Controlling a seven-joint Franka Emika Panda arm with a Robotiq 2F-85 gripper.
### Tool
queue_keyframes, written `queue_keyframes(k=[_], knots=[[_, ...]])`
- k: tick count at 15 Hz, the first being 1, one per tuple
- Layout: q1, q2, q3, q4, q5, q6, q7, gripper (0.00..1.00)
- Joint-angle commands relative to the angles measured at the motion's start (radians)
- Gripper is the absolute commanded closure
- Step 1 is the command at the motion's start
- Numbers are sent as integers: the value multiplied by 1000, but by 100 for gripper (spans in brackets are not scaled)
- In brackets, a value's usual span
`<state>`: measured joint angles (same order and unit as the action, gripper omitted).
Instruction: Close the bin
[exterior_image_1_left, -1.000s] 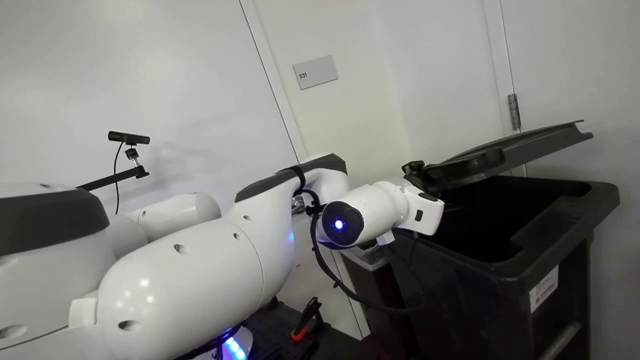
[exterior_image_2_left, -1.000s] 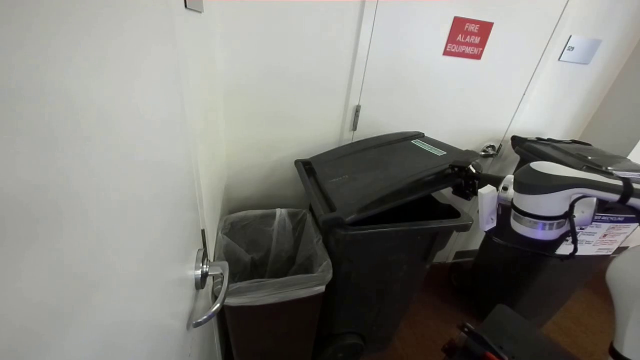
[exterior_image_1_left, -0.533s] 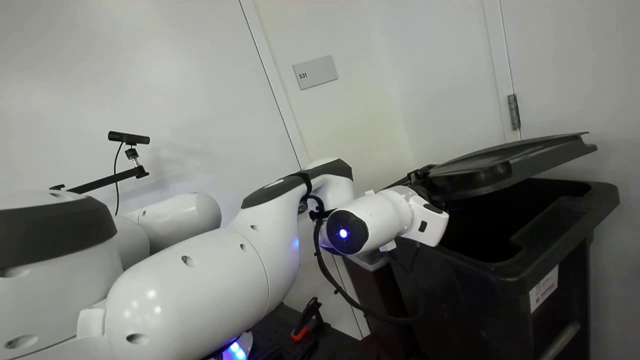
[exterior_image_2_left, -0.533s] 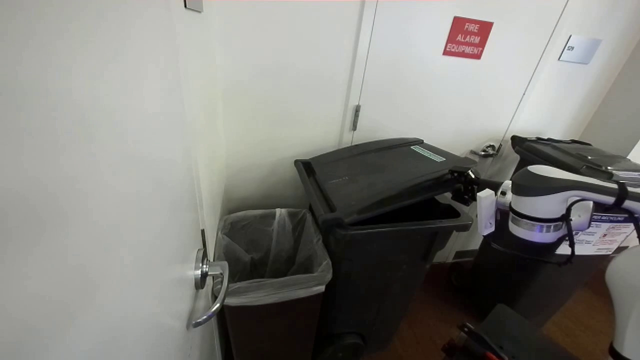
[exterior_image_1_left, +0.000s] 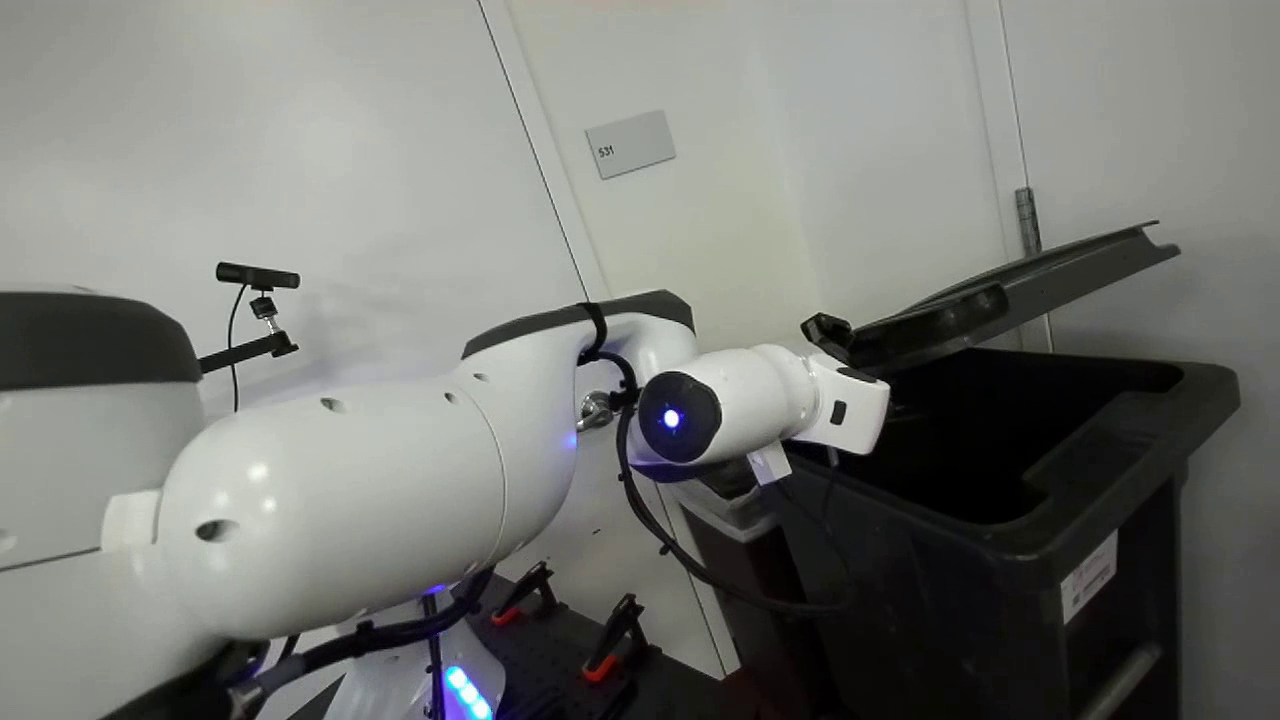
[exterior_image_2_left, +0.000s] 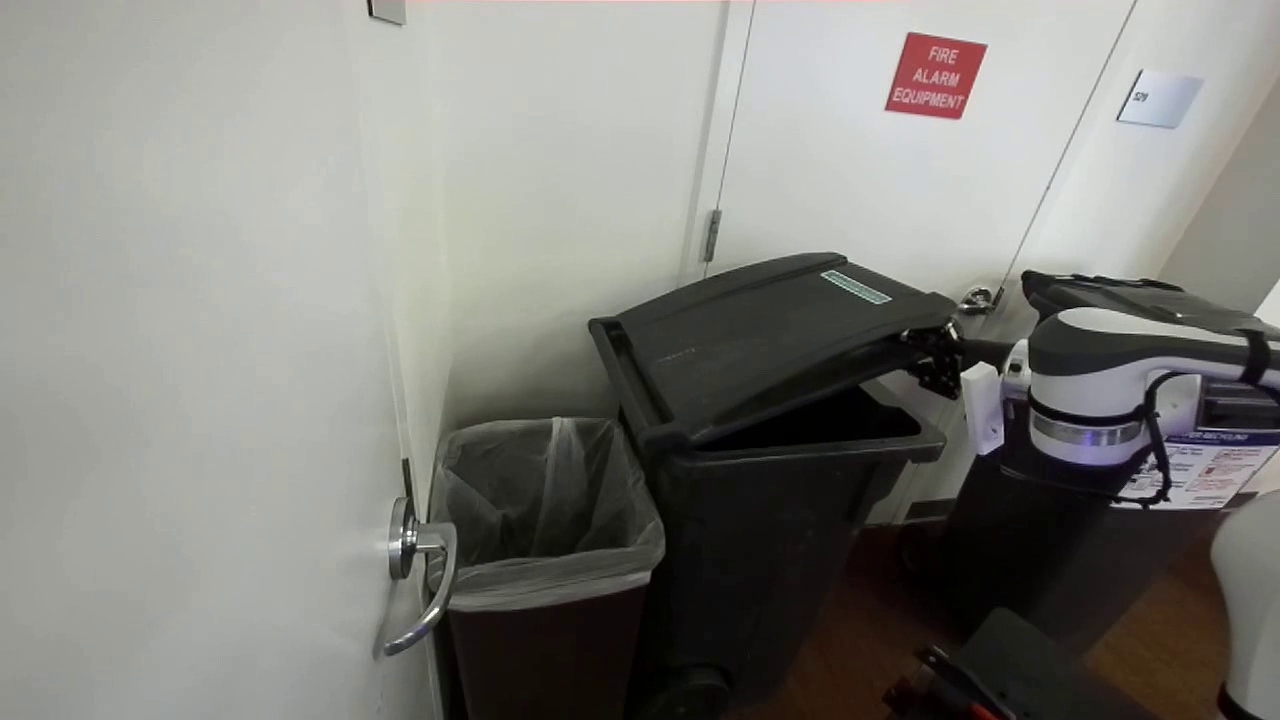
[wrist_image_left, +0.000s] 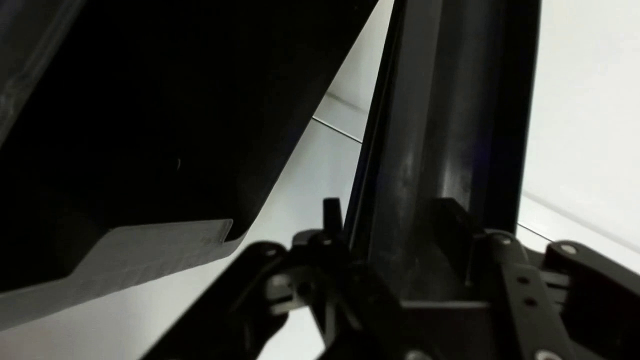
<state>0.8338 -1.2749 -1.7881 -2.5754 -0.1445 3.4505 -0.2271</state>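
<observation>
Bin (exterior_image_2_left: 770, 560) stands just beside the lined wastebasket (exterior_image_2_left: 545, 650). Its lid (exterior_image_2_left: 760, 350) slants over the rim (exterior_image_1_left: 1110, 475) but is not down: the side nearest the wastebasket, seemingly hinged, lies low, while the free edge, farthest from the wastebasket, is raised, leaving a wedge-shaped gap beneath. The tool (wrist_image_left: 389, 207) is at that raised edge, fingers (wrist_image_left: 332, 215) parted with part of the lid seemingly between them; whether they pinch it I cannot tell. I judge closing well along; what remains is lowering the far edge onto the rim, then backing off.
</observation>
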Motion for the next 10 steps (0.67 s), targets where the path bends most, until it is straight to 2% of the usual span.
queue_keyframes(k=[1,3,10], knots=[[24,134,60,14,86,26,76,15],[28,189,64,-2,131,26,96,1],[20,350,110,-60,241,22,195,0]])
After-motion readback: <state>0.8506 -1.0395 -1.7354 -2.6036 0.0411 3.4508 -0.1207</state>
